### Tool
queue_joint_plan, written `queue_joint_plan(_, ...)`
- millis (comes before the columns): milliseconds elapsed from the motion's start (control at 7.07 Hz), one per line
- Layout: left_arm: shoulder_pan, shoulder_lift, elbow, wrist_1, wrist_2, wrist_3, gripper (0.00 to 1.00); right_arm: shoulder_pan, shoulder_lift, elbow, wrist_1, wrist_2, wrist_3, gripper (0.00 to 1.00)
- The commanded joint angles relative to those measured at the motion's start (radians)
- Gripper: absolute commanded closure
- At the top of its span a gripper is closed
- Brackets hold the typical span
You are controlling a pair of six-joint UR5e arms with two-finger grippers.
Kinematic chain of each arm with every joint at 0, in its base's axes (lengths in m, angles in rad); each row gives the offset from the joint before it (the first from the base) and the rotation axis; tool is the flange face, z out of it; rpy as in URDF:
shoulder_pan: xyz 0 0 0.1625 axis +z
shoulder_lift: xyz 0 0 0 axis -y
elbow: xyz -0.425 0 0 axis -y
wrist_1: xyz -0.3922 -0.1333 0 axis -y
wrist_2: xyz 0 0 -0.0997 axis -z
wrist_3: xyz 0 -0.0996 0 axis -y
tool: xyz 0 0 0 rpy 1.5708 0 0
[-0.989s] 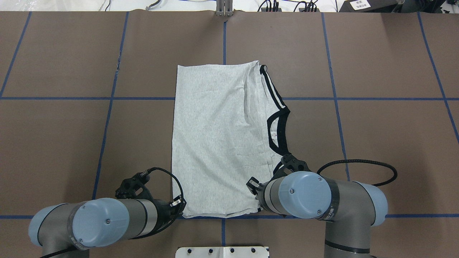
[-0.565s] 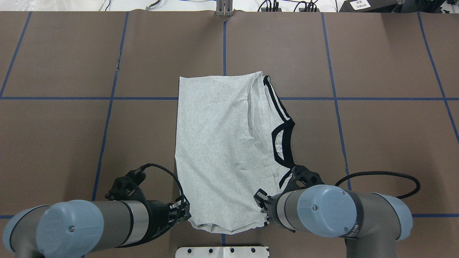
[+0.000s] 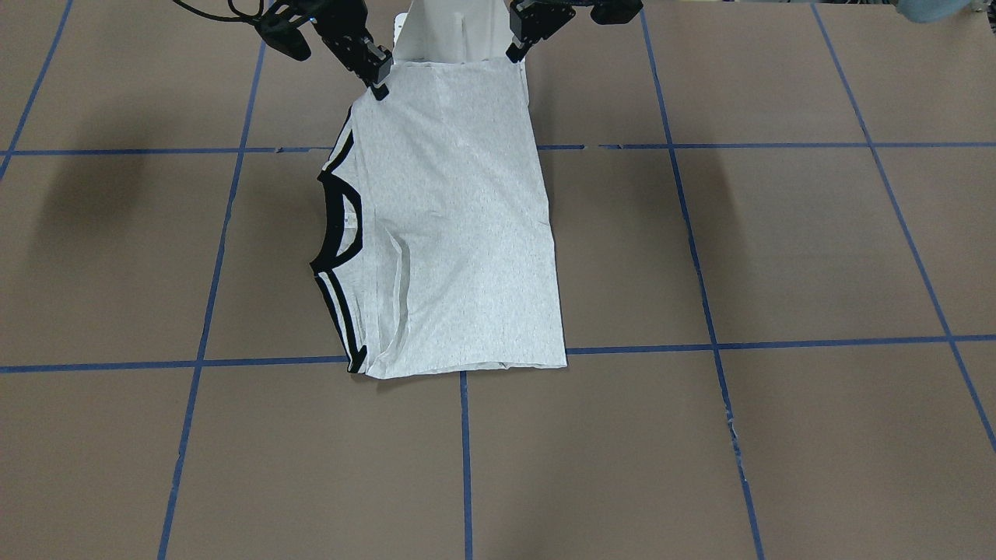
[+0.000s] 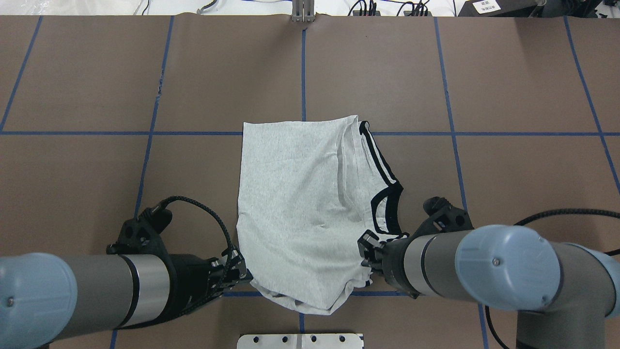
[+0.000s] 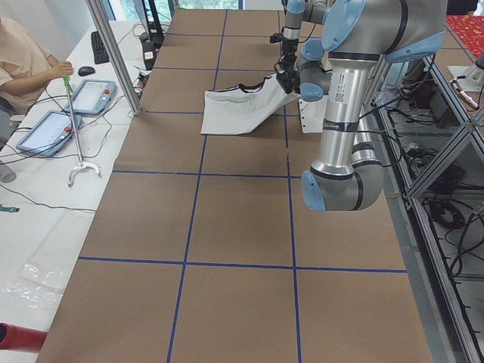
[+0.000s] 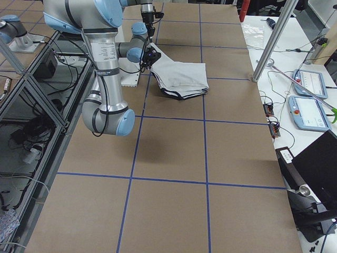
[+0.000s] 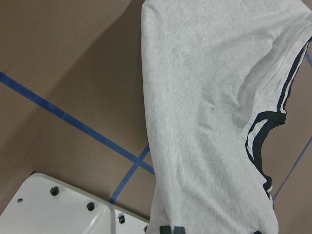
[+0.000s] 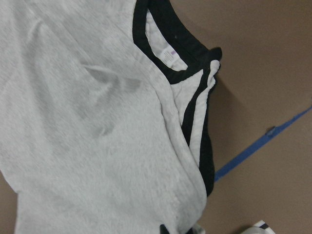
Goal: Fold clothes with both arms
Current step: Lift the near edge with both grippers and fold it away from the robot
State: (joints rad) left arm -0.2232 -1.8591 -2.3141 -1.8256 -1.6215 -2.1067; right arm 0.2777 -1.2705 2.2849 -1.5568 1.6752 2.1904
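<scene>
The shirt (image 4: 300, 208) is a long folded strip whose long axis runs straight away from the robot. Its far end lies flat on the table (image 4: 97, 97) and its near end is raised off it. The left gripper (image 4: 237, 271) is pinched tight on the near corner on its own side. The right gripper (image 4: 366, 252) is likewise clamped on the other near corner, just below the neckband (image 4: 387, 208). The side views show the cloth sloping up like a ramp from the table to the two grippers, and from above the near edge sags a little between them. Most of the free cloth therefore lies forward of both tools, away from the robot. The grippers stand on either side of the strip's axis, about equally near their own corners, with the right one slightly further forward. The coming move probably turns on that layout. To halve the strip, both grippers would need to carry the raised end forward along the long axis and lay it over the resting far end. They would need to travel level and at an even spacing, or the sagging middle may wrinkle and the edges may land askew. The neckband and striped hems stack along the robot's right side, so that edge is thicker and may drag.
</scene>
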Motion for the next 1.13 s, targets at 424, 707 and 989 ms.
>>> queue_joint_plan(424, -0.284, -0.156, 0.195, -0.009, -0.057, 0.186, 1.0, 0.287, 0.236, -0.326, 0.014, 0.141, -0.052, 1.0)
queue_joint_plan(707, -0.327, -0.192, 0.296, -0.032, -0.054, 0.226, 1.0, 0.316, 0.25, -0.363, 0.017, 0.153, -0.072, 1.0)
queue_joint_plan(989, -0.34, -0.196, 0.418, -0.148, -0.047, 0.228, 1.0, 0.339, 0.295, -0.503, 0.136, 0.153, -0.069, 1.0)
